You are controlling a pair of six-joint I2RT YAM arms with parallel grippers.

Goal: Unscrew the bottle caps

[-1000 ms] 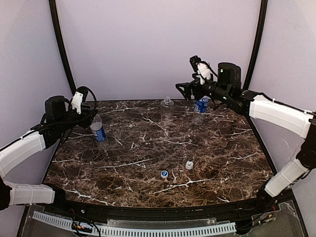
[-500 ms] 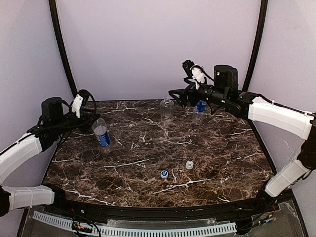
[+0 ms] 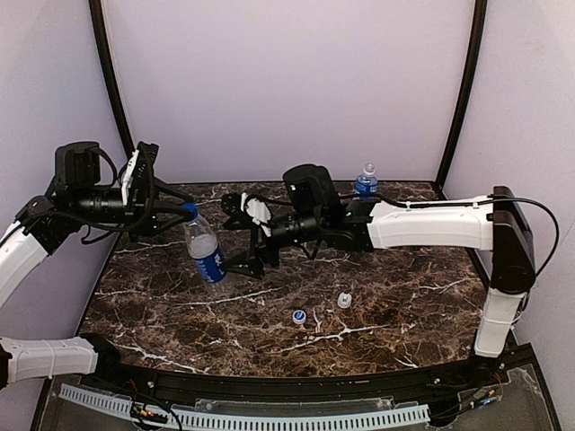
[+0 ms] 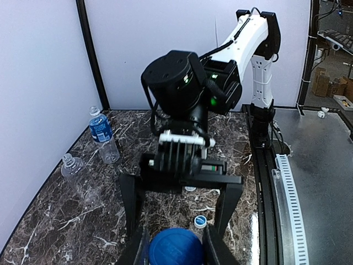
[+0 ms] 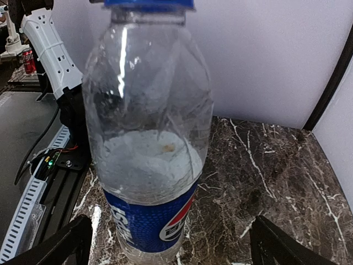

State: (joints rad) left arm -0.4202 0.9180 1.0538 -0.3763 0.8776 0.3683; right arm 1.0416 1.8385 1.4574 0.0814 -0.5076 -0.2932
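Dark blue cap [image 4: 175, 247]: on the last capped bottle [image 5: 149, 138], which is held tilted above the left side of the desk [image 3: 404, 287], apparently clear of it. Left claw [image 3: 178, 214] is seen clamped on the cap. Right claw [image 3: 235, 235] is spread wide, one finger to each side of the bottle body, not touching.

Bottle judged light, thin-walled and easily crushed, with a slick label. The body is best gripped gently and low, over the label.

Two loose caps [image 3: 299, 316] [image 3: 344, 300] are noted on the near desk. A labelled bottle [image 3: 364, 184] and a plain bottle [image 4: 74, 171] stand at the back.
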